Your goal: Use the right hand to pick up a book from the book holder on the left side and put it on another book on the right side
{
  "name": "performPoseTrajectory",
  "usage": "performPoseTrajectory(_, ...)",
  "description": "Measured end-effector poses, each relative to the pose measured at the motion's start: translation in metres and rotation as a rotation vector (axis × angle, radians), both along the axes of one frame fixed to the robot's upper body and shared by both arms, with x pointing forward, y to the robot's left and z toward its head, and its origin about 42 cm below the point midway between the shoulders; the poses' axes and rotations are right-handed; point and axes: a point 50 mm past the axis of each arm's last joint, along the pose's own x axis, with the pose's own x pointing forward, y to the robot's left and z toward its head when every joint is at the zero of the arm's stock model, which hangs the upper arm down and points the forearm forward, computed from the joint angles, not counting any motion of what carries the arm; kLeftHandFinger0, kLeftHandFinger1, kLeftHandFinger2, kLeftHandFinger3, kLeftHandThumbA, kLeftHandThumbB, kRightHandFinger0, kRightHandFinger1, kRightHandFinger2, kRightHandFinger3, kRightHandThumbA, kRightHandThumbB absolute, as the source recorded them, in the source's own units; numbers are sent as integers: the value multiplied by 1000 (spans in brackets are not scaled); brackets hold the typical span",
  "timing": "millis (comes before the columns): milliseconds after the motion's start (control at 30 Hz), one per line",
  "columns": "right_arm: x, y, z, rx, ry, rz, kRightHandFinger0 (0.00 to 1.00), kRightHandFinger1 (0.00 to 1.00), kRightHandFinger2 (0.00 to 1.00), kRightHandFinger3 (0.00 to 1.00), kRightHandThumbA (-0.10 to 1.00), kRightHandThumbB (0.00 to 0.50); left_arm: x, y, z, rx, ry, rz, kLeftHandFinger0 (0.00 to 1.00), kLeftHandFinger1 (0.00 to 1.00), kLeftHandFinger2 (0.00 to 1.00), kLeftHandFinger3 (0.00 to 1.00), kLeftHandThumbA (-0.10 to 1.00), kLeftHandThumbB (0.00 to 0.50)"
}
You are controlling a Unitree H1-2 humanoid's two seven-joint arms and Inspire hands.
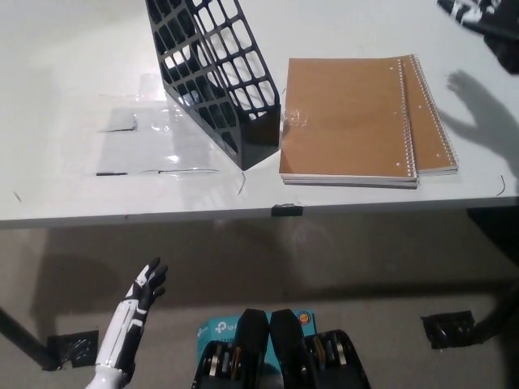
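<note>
Book holder (212, 77): empty | top book (345, 113): stacked, offset on lower book (434, 121), so done | your right hand (478, 14): grasp unclear | left hand (146, 288): released, low.

2 brown books (357, 117) stacked beside black book holder (215, 73) on table (65, 65).

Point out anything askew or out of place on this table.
The two brown spiral notebooks are not squared: the top one sits shifted left, leaving the lower one's right strip exposed. The black mesh book holder stands at an angle to the table edge and looks empty. Clear plastic film lies crinkled beside it.
</note>
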Motion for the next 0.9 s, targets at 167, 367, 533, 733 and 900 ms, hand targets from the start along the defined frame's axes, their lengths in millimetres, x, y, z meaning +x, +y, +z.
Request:
performPoseTrajectory(167,-28,-5,-28,-37,-7,-5,1000,1000,1000,1000,773,331,14,-1,9,1,-27,-3,1000,1000,1000,1000,1000,215)
performPoseTrajectory(367,-68,-6,-58,-80,-16,3,1000,1000,1000,1000,874,344,32,-2,20,1,-60,-7,1000,1000,1000,1000,1000,217)
performPoseTrajectory(533,-103,-3,-71,-113,-47,18,1000,1000,1000,1000,932,306,43,-3,28,2,-81,-9,1000,1000,1000,1000,1000,224)
performPoseTrajectory(733,-147,15,-70,-159,-132,64,1000,1000,1000,1000,1000,295,53,-3,35,4,-101,-10,1000,1000,1000,1000,1000,219)
performPoseTrajectory(900,-177,51,-73,-209,-231,130,1000,1000,1000,1000,1000,256,64,2,48,21,-137,-13,1000,1000,1000,1000,1000,212)
